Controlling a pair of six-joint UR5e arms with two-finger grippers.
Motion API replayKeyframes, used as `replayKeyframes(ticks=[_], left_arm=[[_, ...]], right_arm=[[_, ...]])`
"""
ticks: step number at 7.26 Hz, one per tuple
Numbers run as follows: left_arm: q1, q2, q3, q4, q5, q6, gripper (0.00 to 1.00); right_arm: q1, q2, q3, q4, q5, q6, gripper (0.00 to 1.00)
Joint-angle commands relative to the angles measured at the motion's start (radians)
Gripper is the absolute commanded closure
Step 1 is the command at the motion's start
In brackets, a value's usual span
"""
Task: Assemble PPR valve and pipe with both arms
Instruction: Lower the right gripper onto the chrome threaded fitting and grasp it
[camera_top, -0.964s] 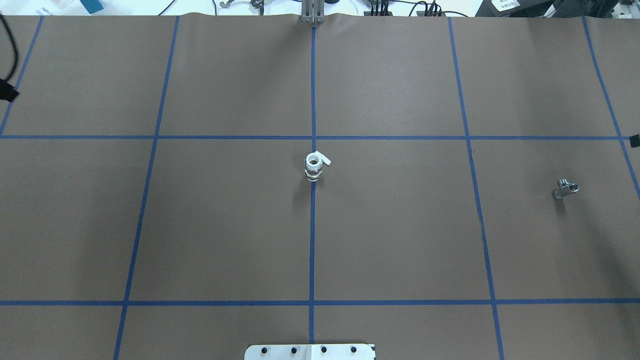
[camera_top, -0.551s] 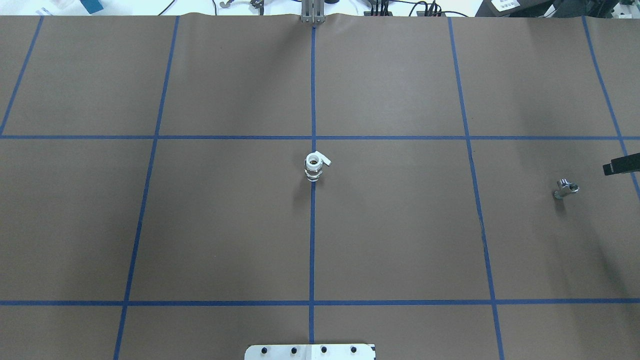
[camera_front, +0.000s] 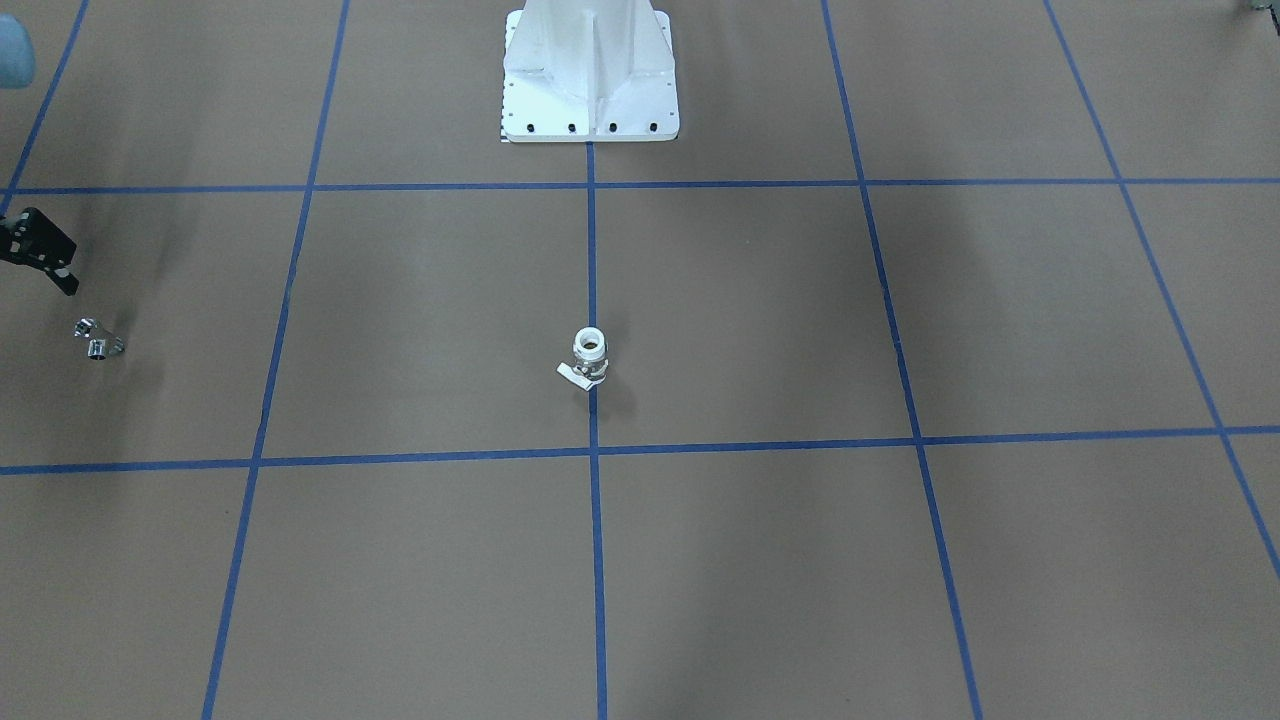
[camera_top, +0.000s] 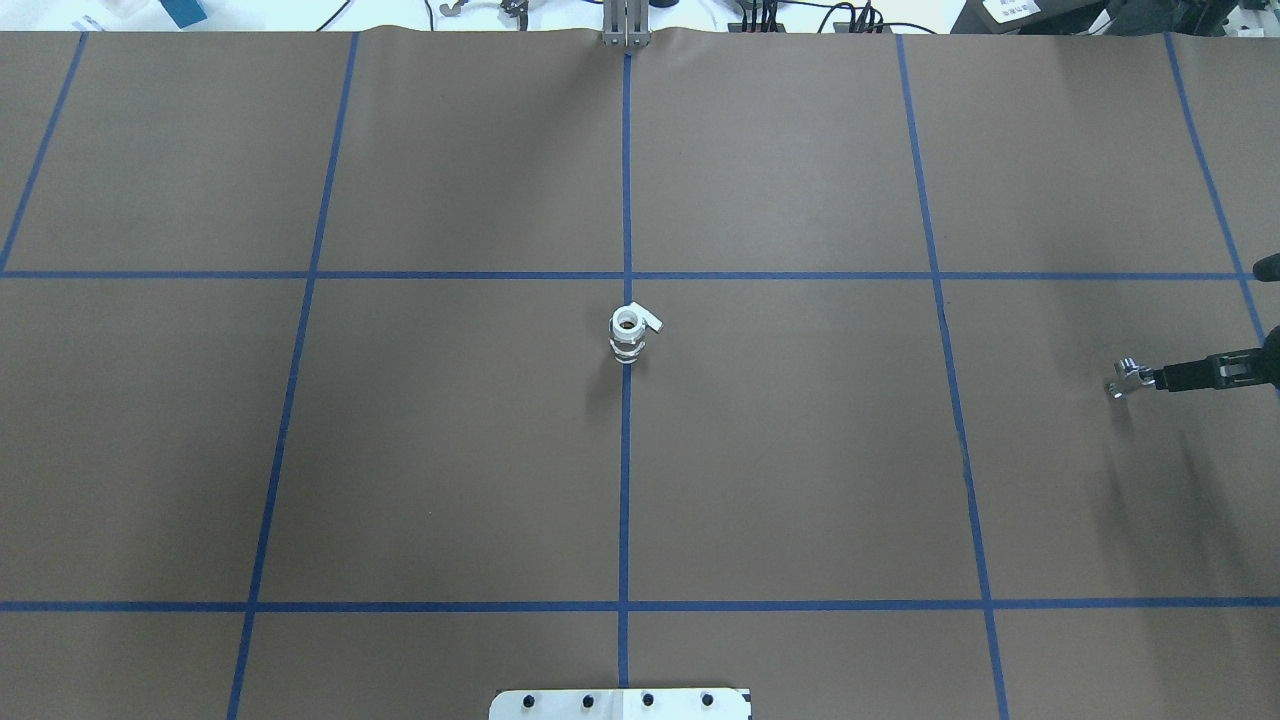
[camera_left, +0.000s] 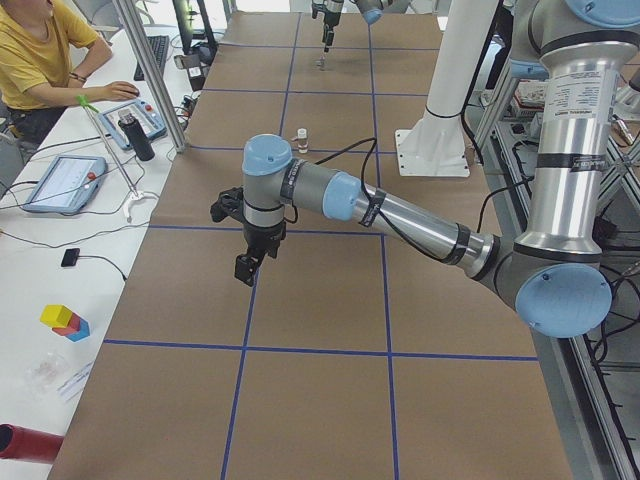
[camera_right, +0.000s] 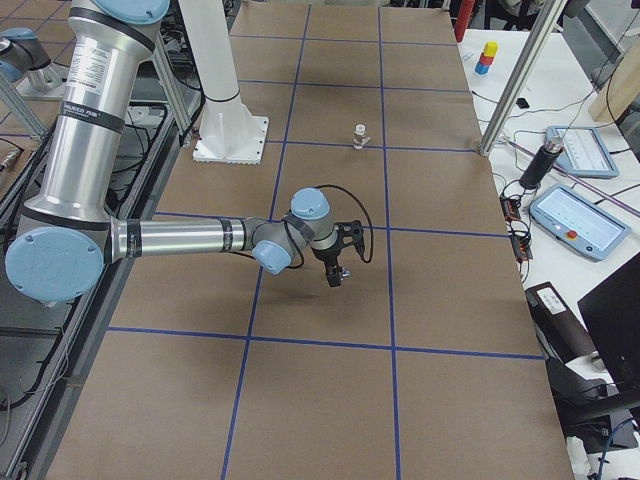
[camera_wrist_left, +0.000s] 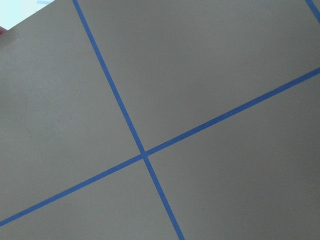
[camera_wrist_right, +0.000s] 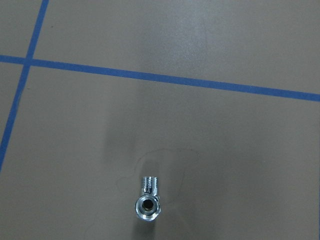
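Note:
The white PPR valve (camera_top: 628, 335) stands upright on the centre tape line, handle out to the side; it also shows in the front view (camera_front: 590, 358). The small silver pipe elbow (camera_top: 1126, 377) lies at the far right, also in the front view (camera_front: 97, 340) and low in the right wrist view (camera_wrist_right: 148, 202). My right gripper (camera_top: 1162, 381) hangs just beside and above the pipe, not touching it; its jaws look apart and empty (camera_front: 58, 278). My left gripper (camera_left: 246, 268) shows only in the left side view, far from both parts; it is open.
The brown table cover carries a blue tape grid (camera_top: 626, 500). The white robot pedestal (camera_front: 590, 70) stands at the robot's edge. The left wrist view shows only a tape crossing (camera_wrist_left: 144, 154). An operator and control pendants (camera_left: 60, 180) sit beside the table.
My right gripper has come in from the right edge and moved down to the pipe. The black piece at the left edge a second ago has gone out of the overhead view.

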Motion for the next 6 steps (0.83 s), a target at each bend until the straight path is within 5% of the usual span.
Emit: replayKeyframes(ticks=[1, 2, 6], left_arm=[[0.001, 0.001, 0.001, -0.002, 0.0, -0.003, 0.0], [0.001, 0.001, -0.001, -0.002, 0.0, -0.003, 0.0], [0.001, 0.0, 0.006, -0.002, 0.0, -0.005, 0.0]], right_arm=[[-0.048, 0.061, -0.065, 0.016, -0.058, 0.015, 0.04], [-0.056, 0.078, -0.073, 0.017, -0.057, 0.036, 0.17], [-0.075, 0.075, -0.075, 0.051, -0.052, 0.053, 0.38]])
